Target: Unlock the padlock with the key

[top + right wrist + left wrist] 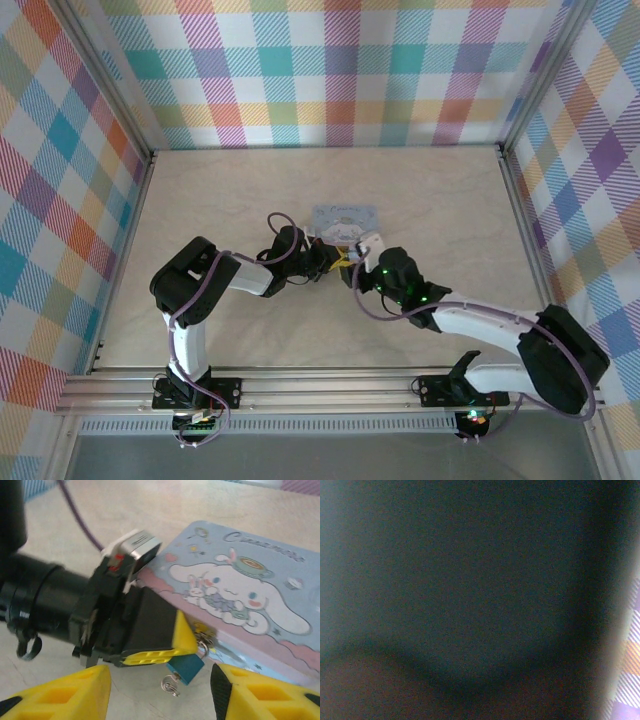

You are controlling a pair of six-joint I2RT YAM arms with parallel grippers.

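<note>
The padlock (186, 666) lies at the near edge of the pale blue cartoon-printed tin (240, 595), on the counter (130, 510) in the middle of the workspace. Its blue body is tilted. The long axis runs from the thin metal loop (203, 643), which is up against the tin's side, down and away from the tin toward the right wrist camera. The loop end points at the tin and the flat bottom end points out over the counter. A small silvery ring (170, 685) sits just beside that bottom end; whether it belongs to the key cannot be told.

The left end effector (185, 642) reaches in from the left, its yellow fingers pressed together. The tip sits directly over the padlock's upper end, touching or nearly touching it. Whether it pinches the lock or the loop cannot be told from this angle.

The right end effector (161, 692) is spread wide, with one yellow finger (60, 697) on each side of the padlock and neither touching it.

From the top camera, both end effectors meet just in front of the tin (345, 218).
</note>
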